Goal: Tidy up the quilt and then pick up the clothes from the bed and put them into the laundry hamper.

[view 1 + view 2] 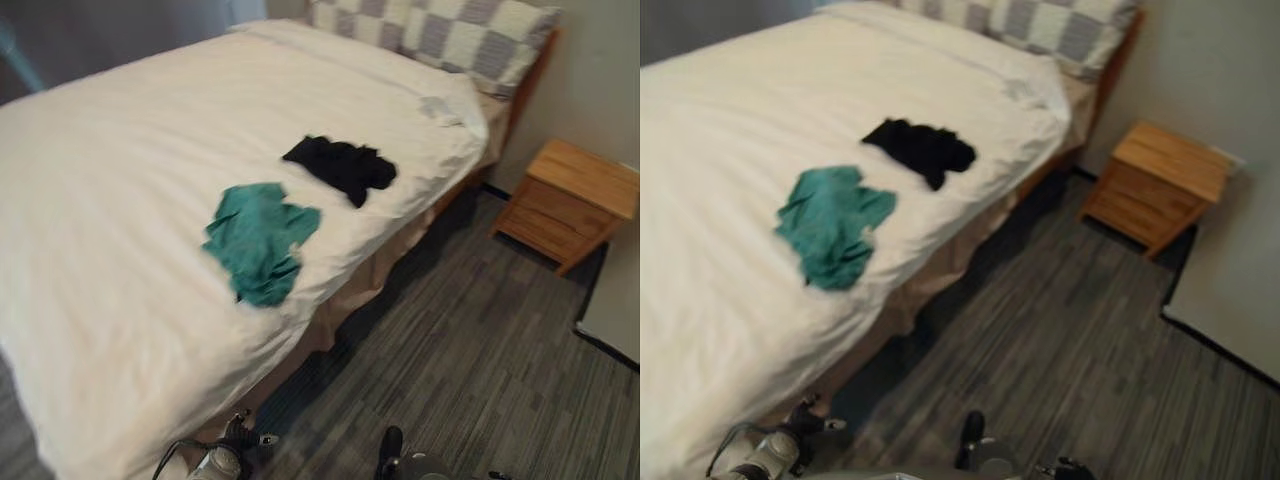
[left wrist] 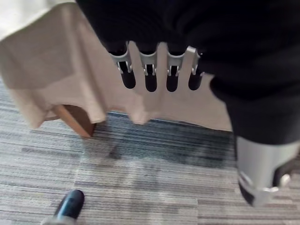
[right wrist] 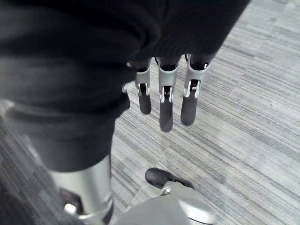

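Fingers [image 2: 148,75] of my left hand [image 2: 154,28] hang straight and relaxed, slightly spread, nothing in them; past them I see the beige bed skirt [image 2: 61,70] and a wooden bed leg [image 2: 77,119] on the grey striped carpet [image 2: 140,187]. My right hand [image 3: 164,65] is the same: fingers [image 3: 166,105] straight, pointing down over bare carpet, holding nothing (thumb hard to make out).

Head views: left hand [image 1: 800,420] shows low at the bed's near corner, just beside the skirt, off the quilt.

White quilt [image 1: 120,200] lies spread flat over the bed [image 1: 345,295], fairly smooth, reaching up to the pillows. Teal garment [image 1: 258,238] sits crumpled on the quilt near the bed's right edge, about midway along it. Black garment [image 1: 342,165] is bunched a little further toward the head end, also near the right edge, close to the teal one but not touching it. Both hands are well apart from both garments.

Checked grey-and-cream pillow [image 1: 440,35] rests at the head end, against the wooden headboard [image 1: 535,75]. Something small and pale [image 1: 440,108] lies on the quilt near the right head corner (can't tell what).

Wooden nightstand [image 1: 570,200] stands on the carpet off the bed's right side, near the head end, by the wall [image 1: 600,80].
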`<state>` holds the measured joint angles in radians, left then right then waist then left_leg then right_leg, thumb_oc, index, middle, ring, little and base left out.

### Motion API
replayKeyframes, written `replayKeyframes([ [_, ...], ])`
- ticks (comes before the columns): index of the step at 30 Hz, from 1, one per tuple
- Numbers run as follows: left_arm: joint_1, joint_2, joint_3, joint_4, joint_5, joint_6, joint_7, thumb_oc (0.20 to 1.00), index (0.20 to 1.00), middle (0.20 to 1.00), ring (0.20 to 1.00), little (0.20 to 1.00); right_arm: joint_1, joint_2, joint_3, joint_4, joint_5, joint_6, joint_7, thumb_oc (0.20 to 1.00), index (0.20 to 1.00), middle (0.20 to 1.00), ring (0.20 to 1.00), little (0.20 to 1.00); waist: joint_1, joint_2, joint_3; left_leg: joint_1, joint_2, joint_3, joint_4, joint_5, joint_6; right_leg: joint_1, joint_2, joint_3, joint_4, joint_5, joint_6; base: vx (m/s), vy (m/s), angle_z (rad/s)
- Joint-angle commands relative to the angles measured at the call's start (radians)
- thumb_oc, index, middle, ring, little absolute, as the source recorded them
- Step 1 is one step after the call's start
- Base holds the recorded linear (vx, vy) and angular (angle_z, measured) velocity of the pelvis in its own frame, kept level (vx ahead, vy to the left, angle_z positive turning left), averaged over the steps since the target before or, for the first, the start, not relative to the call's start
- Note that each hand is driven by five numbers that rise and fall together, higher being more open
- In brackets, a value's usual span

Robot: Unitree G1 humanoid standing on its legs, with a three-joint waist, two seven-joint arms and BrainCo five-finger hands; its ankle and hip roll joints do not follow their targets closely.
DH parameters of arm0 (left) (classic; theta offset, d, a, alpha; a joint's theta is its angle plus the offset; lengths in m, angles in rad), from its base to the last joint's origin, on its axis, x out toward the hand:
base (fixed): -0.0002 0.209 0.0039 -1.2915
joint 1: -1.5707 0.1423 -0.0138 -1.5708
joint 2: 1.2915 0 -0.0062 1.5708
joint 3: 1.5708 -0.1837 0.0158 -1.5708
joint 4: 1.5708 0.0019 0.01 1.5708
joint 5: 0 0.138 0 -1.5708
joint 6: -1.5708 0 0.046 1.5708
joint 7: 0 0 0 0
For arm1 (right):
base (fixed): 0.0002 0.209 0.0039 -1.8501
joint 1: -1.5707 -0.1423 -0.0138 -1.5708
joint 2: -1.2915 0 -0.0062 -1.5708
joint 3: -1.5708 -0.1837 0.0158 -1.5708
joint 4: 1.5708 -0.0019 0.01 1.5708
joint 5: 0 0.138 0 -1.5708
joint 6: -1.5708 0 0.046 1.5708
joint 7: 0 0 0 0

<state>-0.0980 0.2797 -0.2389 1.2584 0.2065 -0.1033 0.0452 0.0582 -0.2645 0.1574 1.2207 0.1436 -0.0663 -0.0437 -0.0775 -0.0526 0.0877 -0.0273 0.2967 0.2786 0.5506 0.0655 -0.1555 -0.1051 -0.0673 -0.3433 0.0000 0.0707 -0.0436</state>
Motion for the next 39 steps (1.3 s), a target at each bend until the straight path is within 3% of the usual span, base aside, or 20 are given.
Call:
replayKeyframes([
  [1,-0.058,0.018,-0.007,-0.015,-0.041,-0.019,0.049,1.000,1.000,1.000,1.000,1.000,-0.108,-0.029,0.044,0.005,-0.062,-0.011,-0.003,1.000,1.000,1.000,1.000,1.000,0.066,-0.065,0.082,-0.119,-0.223,-0.136,-0.027,0.022,0.087,0.083,0.014,0.128,-0.079,0.009,0.076,0.34,-0.008,-1.80],
  [2,-0.063,0.010,0.016,-0.005,-0.078,-0.027,0.063,1.000,1.000,1.000,1.000,1.000,-0.118,-0.024,0.053,0.009,-0.063,-0.007,-0.005,1.000,1.000,1.000,1.000,1.000,0.093,-0.072,0.090,-0.174,-0.272,-0.192,-0.031,-0.022,0.100,0.115,0.024,0.227,-0.084,0.000,0.087,0.34,-0.011,-1.78],
  [8,-0.052,0.004,0.029,-0.013,-0.103,-0.037,0.066,1.000,1.000,1.000,1.000,1.000,-0.130,-0.029,0.063,-0.006,-0.049,-0.014,0.001,1.000,1.000,1.000,1.000,1.000,0.131,-0.057,0.081,-0.223,-0.318,-0.241,-0.309,-0.025,0.115,0.175,0.041,0.366,-0.087,-0.033,0.112,0.39,0.119,-1.66],
  [11,-0.049,-0.013,0.015,-0.011,-0.099,-0.038,0.067,1.000,1.000,1.000,1.000,1.000,-0.128,-0.028,0.059,-0.001,-0.061,-0.018,-0.008,1.000,1.000,1.000,1.000,1.000,0.145,-0.013,0.069,-0.252,-0.240,-0.178,-0.610,0.131,0.071,0.240,0.054,0.373,-0.087,-0.090,0.117,0.44,0.166,-1.10],
  [16,0.003,-0.027,0.019,0.016,-0.063,-0.025,0.065,1.000,1.000,1.000,1.000,1.000,-0.105,-0.005,0.062,0.038,-0.119,-0.003,0.000,1.000,1.000,1.000,1.000,1.000,0.177,-0.007,0.021,-0.271,-0.189,-0.148,-0.638,0.182,0.062,0.359,0.013,0.384,-0.049,-0.152,0.143,0.66,0.243,0.00],
  [18,0.010,-0.024,0.013,0.018,-0.051,-0.019,0.063,1.000,1.000,1.000,1.000,1.000,-0.098,0.003,0.056,0.044,-0.120,-0.003,0.000,1.000,1.000,1.000,1.000,1.000,0.185,-0.024,0.012,-0.255,-0.215,-0.146,-0.638,0.183,0.077,0.364,-0.007,0.387,0.013,-0.130,0.158,0.55,0.194,-0.12],
  [19,0.015,-0.019,0.015,0.026,-0.045,-0.016,0.062,1.000,1.000,1.000,1.000,1.000,-0.095,0.009,0.049,0.049,-0.118,0.000,0.000,1.000,1.000,1.000,1.000,1.000,0.192,-0.034,0.015,-0.234,-0.243,-0.140,-0.638,0.175,0.096,0.337,-0.028,0.382,0.116,-0.064,0.189,0.44,0.211,-0.06],
  [20,0.030,-0.014,0.019,0.040,-0.042,-0.009,0.051,1.000,1.000,1.000,1.000,1.000,-0.091,0.009,0.034,0.050,-0.111,0.007,0.000,1.000,1.000,1.000,1.000,1.000,0.188,-0.029,0.032,-0.175,-0.279,-0.130,-0.638,0.144,0.130,0.251,-0.062,0.370,0.363,0.108,0.235,0.44,0.211,-0.03],
  [21,0.030,-0.015,0.019,0.040,-0.042,-0.009,0.051,1.000,1.000,1.000,1.000,1.000,-0.091,0.008,0.034,0.050,-0.111,0.007,0.000,1.000,1.000,1.000,1.000,1.000,0.190,-0.026,0.030,-0.178,-0.276,-0.129,-0.638,0.145,0.130,0.248,-0.059,0.372,0.362,0.110,0.234,0.68,0.319,-0.04],
  [22,0.029,0.004,0.007,0.042,-0.031,-0.002,0.042,1.000,1.000,1.000,1.000,1.000,-0.097,0.017,0.023,0.032,-0.087,0.002,-0.011,1.000,1.000,1.000,1.000,1.000,0.152,0.007,0.056,-0.098,-0.284,-0.158,-0.638,0.104,0.153,0.101,-0.037,0.375,0.589,0.181,0.204,0.57,0.241,0.06],
  [23,0.025,0.009,-0.001,0.042,-0.020,0.001,0.041,1.000,1.000,1.000,1.000,1.000,-0.100,0.020,0.016,0.029,-0.077,0.003,-0.013,1.000,1.000,1.000,1.000,1.000,0.135,0.025,0.065,-0.063,-0.284,-0.171,-0.638,0.083,0.156,0.043,-0.029,0.353,0.625,0.133,0.189,0.57,0.240,0.50],
  [26,0.013,0.022,-0.032,0.038,0.006,0.000,0.038,1.000,1.000,1.000,1.000,1.000,-0.095,0.020,0.007,0.022,-0.056,0.002,-0.021,1.000,1.000,1.000,1.000,1.000,0.089,0.049,0.082,0.003,-0.289,-0.203,-0.638,0.044,0.152,-0.052,-0.013,0.277,0.577,0.048,0.163,0.50,0.083,0.85],
  [27,0.003,0.031,-0.059,0.031,0.030,-0.002,0.038,1.000,1.000,1.000,1.000,1.000,-0.093,0.018,0.001,0.017,-0.042,-0.002,-0.024,1.000,1.000,1.000,1.000,1.000,0.052,0.045,0.092,0.068,-0.302,-0.218,-0.638,-0.009,0.144,-0.095,-0.018,0.198,0.387,0.015,0.156,0.59,0.003,0.92],
  [28,0.002,0.031,-0.058,0.031,0.030,-0.002,0.038,1.000,1.000,1.000,1.000,1.000,-0.093,0.018,0.001,0.017,-0.042,-0.002,-0.024,1.000,1.000,1.000,1.000,1.000,0.050,0.047,0.092,0.067,-0.299,-0.220,-0.638,-0.008,0.143,-0.091,-0.016,0.194,0.380,0.019,0.156,0.83,-0.093,0.86],
  [29,-0.008,0.034,-0.072,0.028,0.056,-0.005,0.039,1.000,1.000,1.000,1.000,1.000,-0.097,0.016,-0.004,0.020,-0.030,-0.001,-0.029,1.000,1.000,1.000,1.000,1.000,0.023,0.034,0.078,0.128,-0.318,-0.234,-0.638,-0.067,0.130,-0.133,-0.029,0.160,0.135,0.049,0.170,0.45,-0.073,0.96],
  [31,-0.018,0.034,-0.065,0.028,0.078,-0.006,0.042,1.000,1.000,1.000,1.000,1.000,-0.098,0.014,-0.010,0.024,-0.031,0.003,-0.031,1.000,1.000,1.000,1.000,1.000,-0.003,0.038,0.077,0.203,-0.306,-0.246,-0.638,-0.123,0.115,-0.158,-0.030,0.132,-0.030,0.111,0.199,0.83,-0.145,0.69],
  [33,-0.017,0.033,-0.060,0.029,0.085,-0.011,0.047,1.000,1.000,1.000,1.000,1.000,-0.097,0.010,-0.016,0.028,-0.040,0.006,-0.031,1.000,1.000,1.000,1.000,1.000,-0.001,0.050,0.065,0.273,-0.286,-0.247,-0.638,-0.144,0.099,-0.150,-0.033,0.086,-0.082,0.121,0.209,0.87,-0.184,0.29],
  [35,-0.007,0.008,-0.047,0.024,0.066,-0.009,0.051,1.000,1.000,1.000,1.000,1.000,-0.100,-0.001,-0.007,0.040,-0.050,0.010,-0.029,1.000,1.000,1.000,1.000,1.000,-0.001,0.053,0.057,0.223,-0.270,-0.227,-0.345,-0.031,0.058,-0.060,0.003,0.106,-0.065,0.139,0.157,0.75,-0.244,-0.03],
  [37,-0.007,0.004,-0.036,0.010,0.026,-0.004,0.058,1.000,1.000,1.000,1.000,1.000,-0.102,-0.013,0.001,0.047,-0.066,0.018,-0.043,1.000,1.000,1.000,1.000,1.000,0.029,0.010,0.079,0.067,-0.291,-0.250,-0.031,0.074,0.047,0.010,-0.006,0.110,-0.066,0.114,0.117,0.38,-0.240,-0.25],
  [39,-0.020,-0.004,-0.029,-0.012,-0.025,-0.007,0.079,1.000,1.000,1.000,1.000,1.000,-0.128,-0.026,0.017,0.051,-0.085,0.028,-0.056,1.000,1.000,1.000,1.000,1.000,0.077,-0.024,0.108,-0.109,-0.302,-0.250,0.119,0.023,0.076,0.080,-0.004,0.146,-0.080,0.081,0.096,0.43,-0.156,-0.69],
])
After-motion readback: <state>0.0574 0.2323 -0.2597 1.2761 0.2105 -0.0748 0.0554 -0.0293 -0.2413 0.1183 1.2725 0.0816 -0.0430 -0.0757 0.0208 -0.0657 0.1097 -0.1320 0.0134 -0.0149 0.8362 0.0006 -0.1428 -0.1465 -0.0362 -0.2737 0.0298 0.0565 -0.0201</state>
